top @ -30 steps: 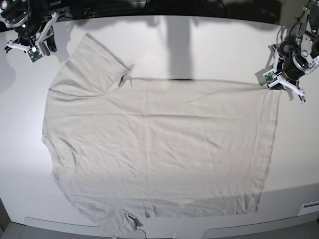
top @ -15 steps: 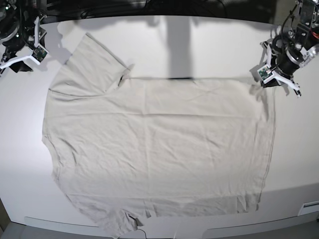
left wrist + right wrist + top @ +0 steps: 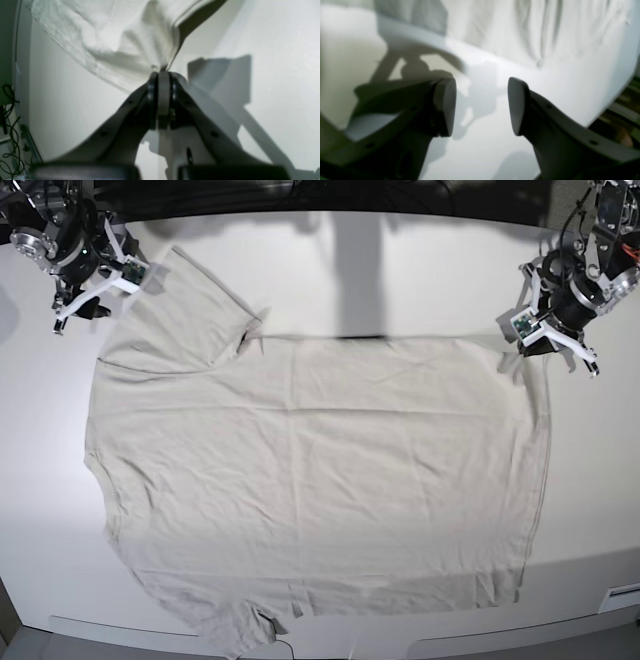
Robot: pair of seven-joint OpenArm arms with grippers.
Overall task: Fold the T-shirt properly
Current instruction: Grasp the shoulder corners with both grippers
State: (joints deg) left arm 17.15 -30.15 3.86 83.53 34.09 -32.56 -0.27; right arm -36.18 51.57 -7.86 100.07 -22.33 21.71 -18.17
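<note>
T-shirt (image 3: pixel 320 480) lies flat on the white table (image 3: pixel 420 270), spread wide, long axis left-right in the base view: sleeves and collar end at the left, bottom hem running near-far down the right side. One sleeve fans toward the far left, the other hangs at the near edge, where fabric reaches or slightly overhangs the table front.

Left gripper (image 3: pixel 535 343) is at the far-right hem corner, jaws pressed together and pinching the fabric there. Its wrist view shows the cloth (image 3: pixel 120 37) gathered to a point between the pads and pulled up off the table, a shadow beneath it.

Right gripper (image 3: pixel 92 292) hovers just beside the far-left sleeve tip, jaws spread wide with nothing between them (image 3: pixel 482 107). The wrist view shows fabric lying ahead of the jaws and bare table below; it's blurred, so whether a pad is grazing the sleeve I can't tell.

Coming move turns on this: the sleeve lies ahead of the open jaws, and the right arm is far nearer to it. Bare table runs along the far edge and right side. The near edge has almost no margin.
</note>
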